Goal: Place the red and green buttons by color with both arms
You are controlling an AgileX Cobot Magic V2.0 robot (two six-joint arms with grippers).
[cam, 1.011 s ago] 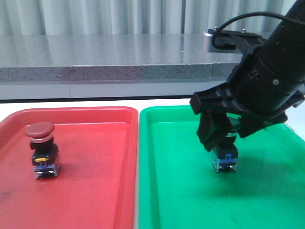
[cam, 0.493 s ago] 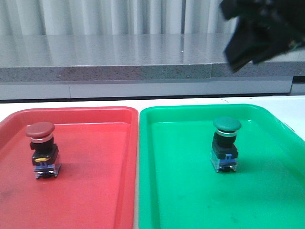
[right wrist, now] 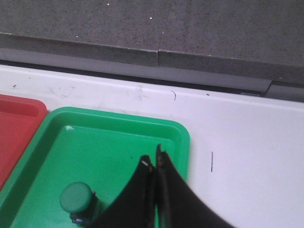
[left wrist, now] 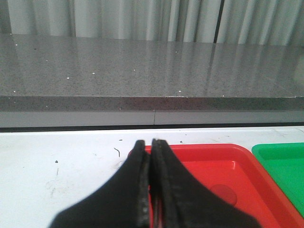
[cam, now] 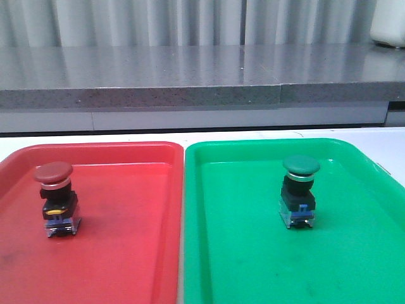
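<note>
Now the right arm is gone from the front view; before, it was up high over the green tray (cam: 354, 253). The green button (cam: 300, 190) stands alone there, upright. The red button (cam: 56, 197) stands in the red tray (cam: 126, 253). Both claws, left (left wrist: 151, 147) and right (right wrist: 155, 159), are pressed together, holding nothing. The right claw is up and away from the green button, not touching.
</note>
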